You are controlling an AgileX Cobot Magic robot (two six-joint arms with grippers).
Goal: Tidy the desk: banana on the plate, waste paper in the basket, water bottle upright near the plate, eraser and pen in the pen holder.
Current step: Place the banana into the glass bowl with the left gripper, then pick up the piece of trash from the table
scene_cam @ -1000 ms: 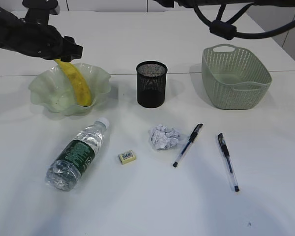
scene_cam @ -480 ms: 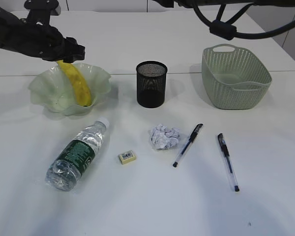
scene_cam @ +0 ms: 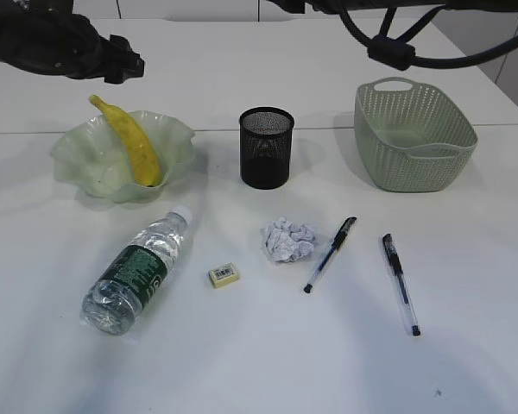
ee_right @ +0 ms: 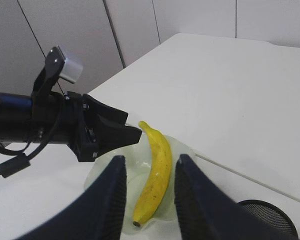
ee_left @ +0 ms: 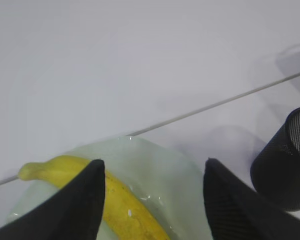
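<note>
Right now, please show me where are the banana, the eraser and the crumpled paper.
banana (scene_cam: pixel 135 147): exterior view, middle of its yellow body, lying in the plate.
eraser (scene_cam: pixel 224 275): exterior view, centre of its top face.
crumpled paper (scene_cam: pixel 287 240): exterior view, middle of the ball.

One banana (scene_cam: pixel 131 143), one plate (scene_cam: pixel 76 159), one bottle (scene_cam: pixel 138 270), one eraser (scene_cam: pixel 224 275). One paper ball (scene_cam: pixel 287 240), one holder (scene_cam: pixel 266 147), one basket (scene_cam: pixel 413 134). Two pens: (scene_cam: pixel 331 254) and (scene_cam: pixel 400 283).
</note>
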